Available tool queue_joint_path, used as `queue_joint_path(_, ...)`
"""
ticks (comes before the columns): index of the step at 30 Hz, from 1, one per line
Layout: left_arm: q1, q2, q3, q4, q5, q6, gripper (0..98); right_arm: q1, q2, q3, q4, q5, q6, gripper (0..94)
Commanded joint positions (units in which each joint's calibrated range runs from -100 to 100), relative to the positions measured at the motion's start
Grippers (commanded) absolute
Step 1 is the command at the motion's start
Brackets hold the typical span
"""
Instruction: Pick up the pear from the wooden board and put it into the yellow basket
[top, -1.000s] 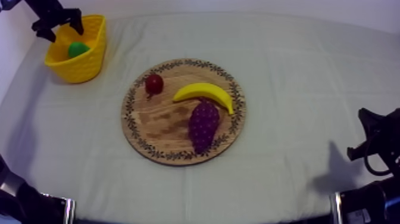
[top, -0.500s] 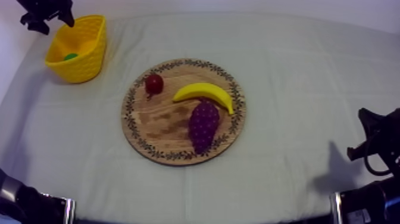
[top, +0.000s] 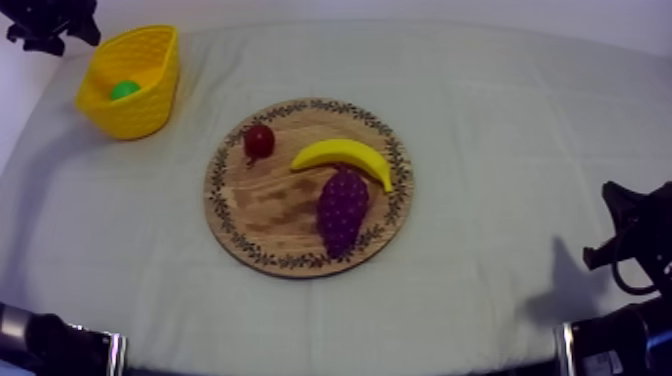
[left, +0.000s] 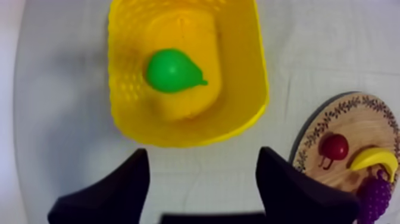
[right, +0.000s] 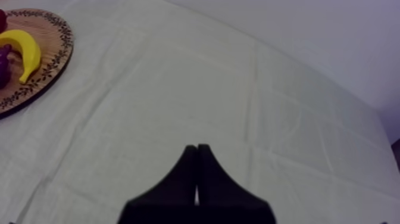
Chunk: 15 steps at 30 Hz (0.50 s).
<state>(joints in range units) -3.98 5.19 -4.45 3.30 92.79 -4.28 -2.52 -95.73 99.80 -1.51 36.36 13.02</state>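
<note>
Since the pear (left: 172, 71) lies inside the yellow basket (left: 253, 101), I must raise my left gripper (left: 202, 155), fingers (left: 116, 193) wide apart and empty, up and to the left; my right gripper (right: 197, 149) rests closed, empty.

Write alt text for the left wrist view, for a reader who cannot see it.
A green pear lies inside the yellow basket, with the left gripper open and empty near its rim. Beside the basket, the wooden board carries a small red fruit, a banana and grapes.
</note>
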Motion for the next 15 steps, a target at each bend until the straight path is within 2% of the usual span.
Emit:
queue_joint_path(1, -0.21, -3.35, 2.78, 0.31, -0.77, -0.26, 60.1, -0.01, -0.03, -0.02, 0.03, 0.02, 0.00, 0.4)
queue_joint_path(15, -1.80, -20.78, 19.34, 2.31, -7.58, -2.13, 44.1, -0.09, -0.03, -0.02, 0.03, 0.02, 0.00, 0.4)
